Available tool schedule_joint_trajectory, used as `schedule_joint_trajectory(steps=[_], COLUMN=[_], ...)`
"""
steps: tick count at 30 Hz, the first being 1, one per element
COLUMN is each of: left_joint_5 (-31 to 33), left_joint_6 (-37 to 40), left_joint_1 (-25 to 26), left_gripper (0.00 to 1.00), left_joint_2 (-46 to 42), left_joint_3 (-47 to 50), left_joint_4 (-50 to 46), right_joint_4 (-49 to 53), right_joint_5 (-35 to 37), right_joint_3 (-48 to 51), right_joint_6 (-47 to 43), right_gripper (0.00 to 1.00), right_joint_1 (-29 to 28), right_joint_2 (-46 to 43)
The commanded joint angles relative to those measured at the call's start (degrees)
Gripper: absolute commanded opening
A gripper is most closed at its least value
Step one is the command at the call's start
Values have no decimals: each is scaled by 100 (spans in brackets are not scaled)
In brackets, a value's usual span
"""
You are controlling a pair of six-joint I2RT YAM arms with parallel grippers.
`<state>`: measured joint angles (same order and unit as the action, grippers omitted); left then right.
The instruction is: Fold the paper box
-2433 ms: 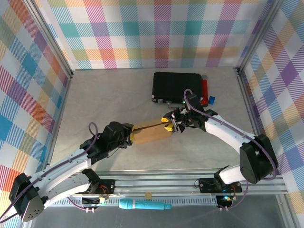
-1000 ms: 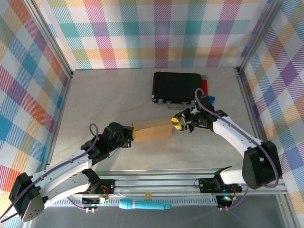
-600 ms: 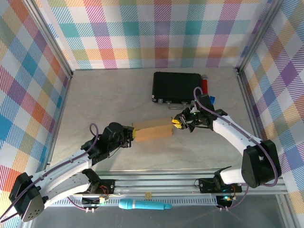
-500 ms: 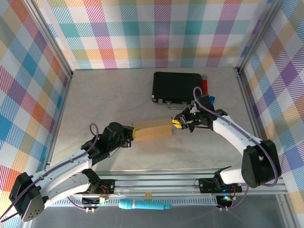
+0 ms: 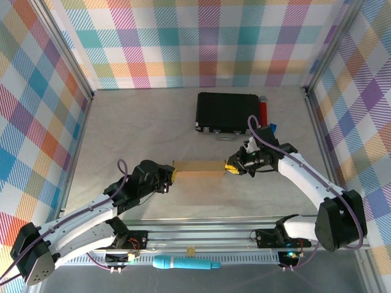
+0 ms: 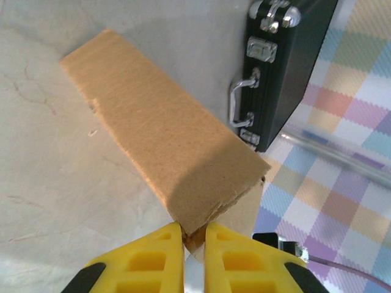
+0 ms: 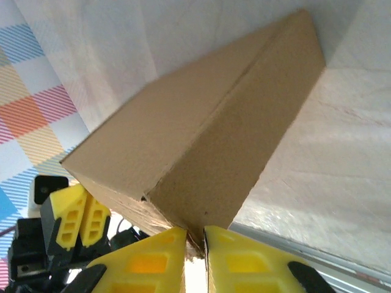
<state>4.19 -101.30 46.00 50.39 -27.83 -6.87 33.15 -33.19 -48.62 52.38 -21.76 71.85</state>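
Just on the near side of the black rectangular case [image 5: 227,112], the plain brown corrugated cardboard box [image 5: 198,168] is gripped at opposite ends by the left tool [image 5: 173,176] and the right tool [image 5: 230,166], each clenched on a cardboard edge.

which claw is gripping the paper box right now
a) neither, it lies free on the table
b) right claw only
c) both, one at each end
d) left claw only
c: the left claw is shut on one end of the paper box and the right claw on the opposite end, as each wrist view confirms.
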Motion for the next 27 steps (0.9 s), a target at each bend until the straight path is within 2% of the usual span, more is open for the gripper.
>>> schedule_joint_trajectory(steps=[1,6,10,13,15,17,18,19,20,22,25,27], left_joint_5=[-189,-14,54,295,492,531,502,423,297,-73,-566,-391], left_joint_6=[-126,-242,-171,107,493,1226,1545,1868,2167,2702,3357,3913], left_joint_1=[410,682,682,674,561,255,86,-137,-410,-975,-1956,-2496], left_gripper=[12,13,21,31,38,45,51,58,64,100,100,100], left_joint_2=[176,358,608,477,332,266,278,301,305,219,-67,-214], left_joint_3=[482,771,801,402,-33,-569,-787,-1012,-1153,-1233,-1201,-1421], left_joint_4=[-544,-287,-27,-654,-1437,-2077,-2321,-2576,-2704,-2594,-2392,-2913], right_joint_4=[773,549,610,1003,1166,1297,1360,1397,1465,1537,1679,1654], right_joint_5=[318,397,668,1246,1646,2049,2259,2497,2780,3382,4512,5483], right_joint_3=[544,977,727,334,87,-214,-352,-500,-640,-825,-1086,-1079], right_joint_6=[-357,-325,-502,-618,-665,-742,-784,-860,-917,-1007,-1113,-1115], right_gripper=[16,18,25,33,42,54,69,97,99,99,99,99], right_joint_1=[-48,-54,-50,-37,11,59,71,68,66,75,77,78], right_joint_2=[27,-82,213,54,-164,-339,-387,-446,-513,-723,-1169,-1492])
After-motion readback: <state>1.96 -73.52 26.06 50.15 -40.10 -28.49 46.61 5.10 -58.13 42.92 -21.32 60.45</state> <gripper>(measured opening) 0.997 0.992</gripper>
